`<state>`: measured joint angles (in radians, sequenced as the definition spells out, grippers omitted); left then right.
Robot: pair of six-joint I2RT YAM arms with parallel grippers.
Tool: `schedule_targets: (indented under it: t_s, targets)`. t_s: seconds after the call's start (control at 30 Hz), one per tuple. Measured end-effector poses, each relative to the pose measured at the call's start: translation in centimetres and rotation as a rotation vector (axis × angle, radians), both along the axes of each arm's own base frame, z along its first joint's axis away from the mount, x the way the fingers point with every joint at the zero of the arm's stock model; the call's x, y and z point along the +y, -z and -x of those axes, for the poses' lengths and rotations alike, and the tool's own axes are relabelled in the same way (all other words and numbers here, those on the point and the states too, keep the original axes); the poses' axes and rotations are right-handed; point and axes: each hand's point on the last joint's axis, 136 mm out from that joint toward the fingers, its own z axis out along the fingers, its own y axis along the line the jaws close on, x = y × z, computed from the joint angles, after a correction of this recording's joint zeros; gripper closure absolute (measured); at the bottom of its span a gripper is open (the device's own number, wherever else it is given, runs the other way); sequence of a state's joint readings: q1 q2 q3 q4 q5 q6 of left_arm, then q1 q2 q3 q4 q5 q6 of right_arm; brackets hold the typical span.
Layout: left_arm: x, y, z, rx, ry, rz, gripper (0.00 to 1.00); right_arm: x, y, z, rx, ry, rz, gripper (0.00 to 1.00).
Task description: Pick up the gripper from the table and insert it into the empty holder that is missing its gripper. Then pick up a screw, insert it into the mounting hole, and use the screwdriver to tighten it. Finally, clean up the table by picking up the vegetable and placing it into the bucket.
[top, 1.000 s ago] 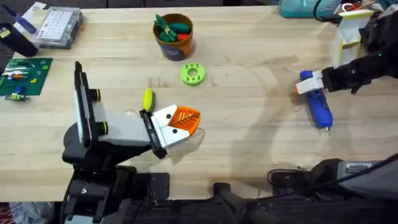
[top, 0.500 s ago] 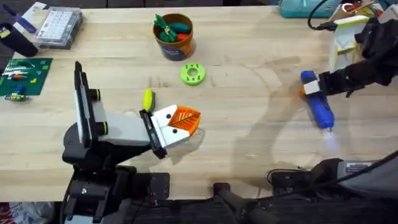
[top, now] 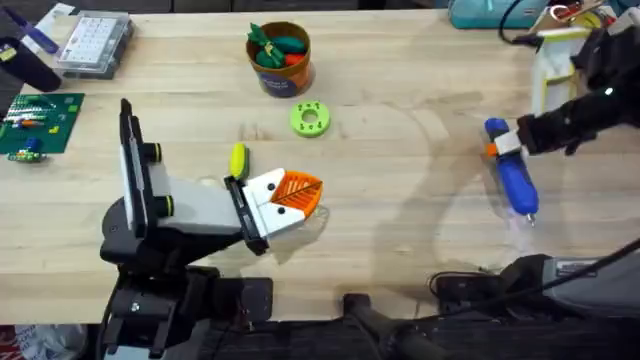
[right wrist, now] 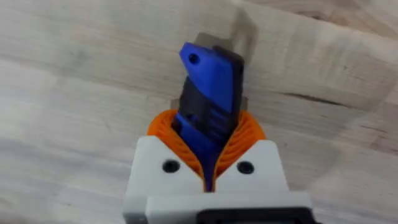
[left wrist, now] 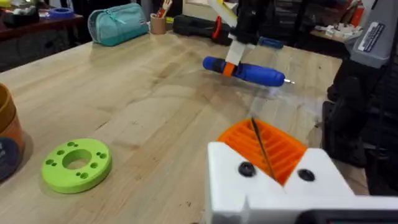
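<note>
I count one screwdriver (top: 514, 172) — pinched in my right pincer (top: 507, 146) over the bench (top: 400, 200), well right of the one bucket (top: 281, 58); left pincer (top: 296, 195) pressed together.

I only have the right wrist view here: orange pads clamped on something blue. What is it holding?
Observer: Overhead shows the right end effector gripping the screwdriver near its black section.
Operator: Is it off the table?
Observer: In the left wrist view it hangs roughly level, with a shadow on the table beneath, so it looks lifted.
Operator: And the vegetable?
Observer: The vegetable lies on the table beside the left arm, outside the bucket.
</note>
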<state>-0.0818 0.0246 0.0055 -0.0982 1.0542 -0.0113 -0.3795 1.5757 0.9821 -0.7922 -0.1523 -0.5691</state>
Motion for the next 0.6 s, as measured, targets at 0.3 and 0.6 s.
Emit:
schedule_targets:
  t_s: [0.3, 0.6]
  targets:
    - [0.0, 0.0, 0.0, 0.0, 0.0, 0.0, 0.988, 0.9, -5.6, -2.3, -0.057, 0.008, -0.039, 0.973]
    - [0.0, 0.0, 0.0, 0.0, 0.0, 0.0, 0.988, 1.3, -12.2, -4.1, -0.231, 0.05, -0.001, 0.973]
